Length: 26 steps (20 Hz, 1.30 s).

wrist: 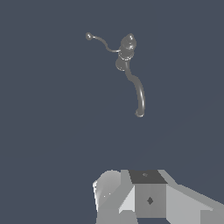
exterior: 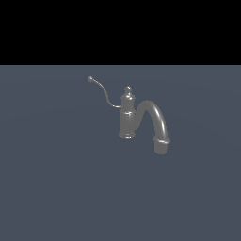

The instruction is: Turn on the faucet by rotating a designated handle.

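Faucet (exterior: 128, 117), small dark grey metal tap: standing upright on the flat blue-grey floor (exterior: 52, 188), thick arched spout curving toward the exterior view's right. Thin curved grey wire handle (exterior: 104, 92) with ball tip: reaching up toward the exterior view's left. Pale grey gripper (wrist: 148, 199): sitting well apart from the faucet; jaw state cannot be told.

So the faucet (exterior: 127, 117) stands upright on the counter (exterior: 56, 188), roughly mid-scene and a bit toward the exterior view's right. Its spout (exterior: 155, 117) arches off to the exterior view's right and curves back down, ending just above the surface. The handle (exterior: 104, 92) sticks out the opposite way, toward the exterior view's left, rising up to its ball tip (exterior: 90, 79). In the wrist view the whole faucet sits well apart from the arm's hardware (wrist: 148, 197)
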### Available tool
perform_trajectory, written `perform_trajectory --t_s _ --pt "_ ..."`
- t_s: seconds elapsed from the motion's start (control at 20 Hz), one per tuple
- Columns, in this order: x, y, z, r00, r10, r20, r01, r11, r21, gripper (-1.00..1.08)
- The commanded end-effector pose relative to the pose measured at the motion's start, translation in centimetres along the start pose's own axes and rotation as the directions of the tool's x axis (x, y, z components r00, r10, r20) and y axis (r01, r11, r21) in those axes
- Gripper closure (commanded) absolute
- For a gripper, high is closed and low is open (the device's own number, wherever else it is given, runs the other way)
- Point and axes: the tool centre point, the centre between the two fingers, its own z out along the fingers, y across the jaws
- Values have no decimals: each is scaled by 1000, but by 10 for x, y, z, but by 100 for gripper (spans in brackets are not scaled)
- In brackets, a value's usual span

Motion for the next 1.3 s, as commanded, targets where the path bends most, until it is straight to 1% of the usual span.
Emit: perform_trajectory --t_s 0.0,0.15,0.35,0.45,0.65,0.85,1.25 --pt "0 0 0 1000 0 0 0 1000 0 108" --pt "3 0 -1 1000 -3 -5 3 1000 -8 108" --pt "10 1 -5 1000 -13 -19 13 999 -32 108" --pt "10 1 -6 1000 -15 -20 15 999 -35 108" --pt "12 1 -5 1000 -8 -20 8 999 -32 108" --pt "18 0 -4 1000 16 -20 -16 999 -28 108" --pt "45 -4 4 993 112 -20 -113 994 -10 108"
